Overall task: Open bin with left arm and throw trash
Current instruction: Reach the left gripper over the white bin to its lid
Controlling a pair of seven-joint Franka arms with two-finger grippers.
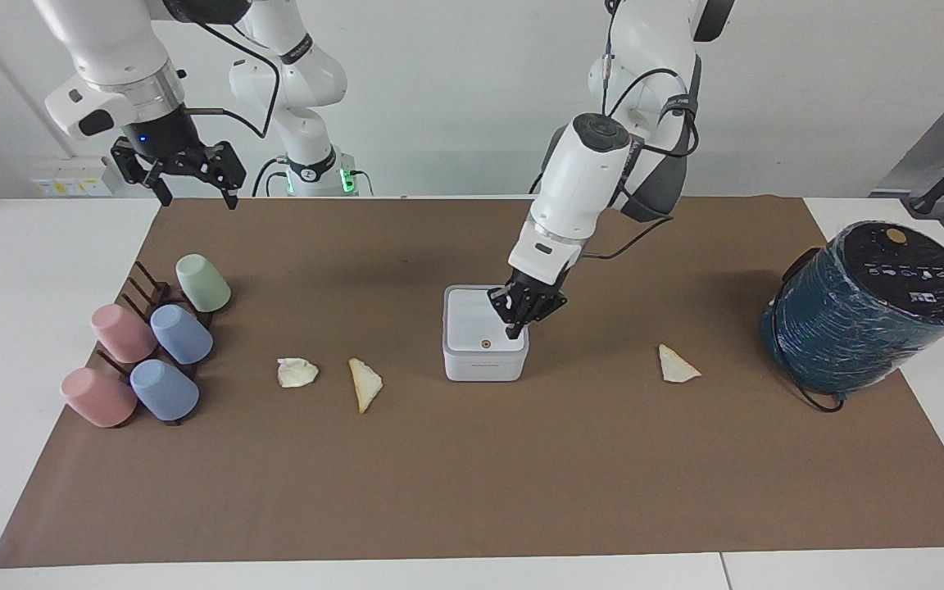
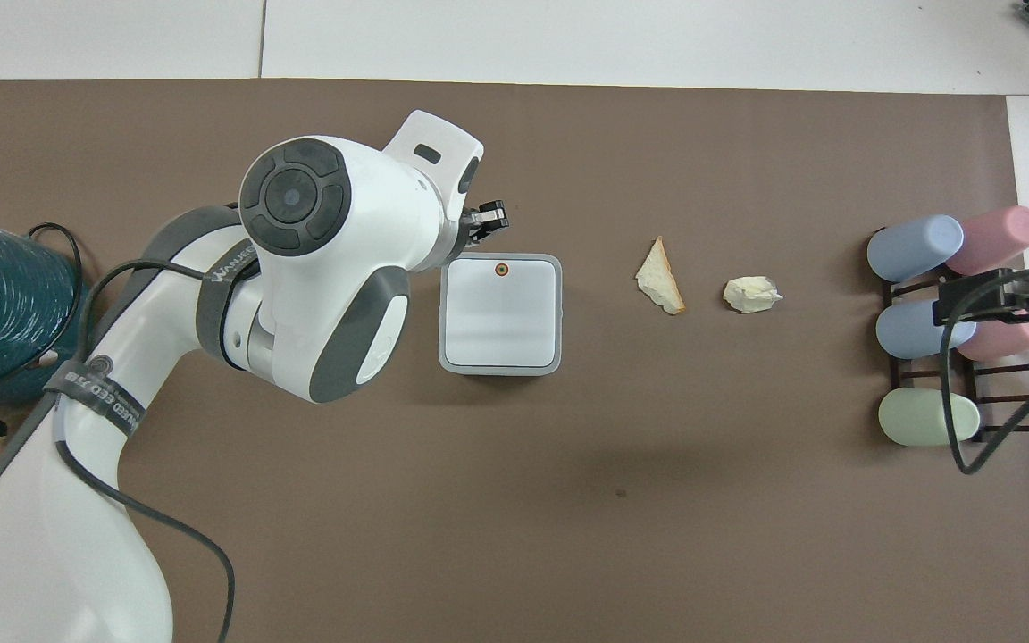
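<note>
White table, brown mat [image 1: 472,475] spread across it. Left gripper [image 1: 513,331] is seen w/ fingertips pinched together, nothing held, tip down over the corner of the bin's lid toward the left arm's end, just beside the tan button [image 1: 485,343]; contact w/ lid can't be told. Bin [image 1: 484,332] sits mid-mat, lid closed. Trash: one triangle scrap [image 1: 676,364] lies on the mat toward the left arm's end, between bin and teal cylinder [image 1: 869,303]. Second triangle [image 1: 365,383] and lumpy wad [image 1: 297,372] are found toward the right arm's end, near the bin. Further along, pastel cups [image 1: 152,348] are lodged on a dark rack [image 1: 138,288]. Right gripper [image 1: 192,197] is held up over the mat's edge above the cups, fingers spread, empty; that arm waits.
</note>
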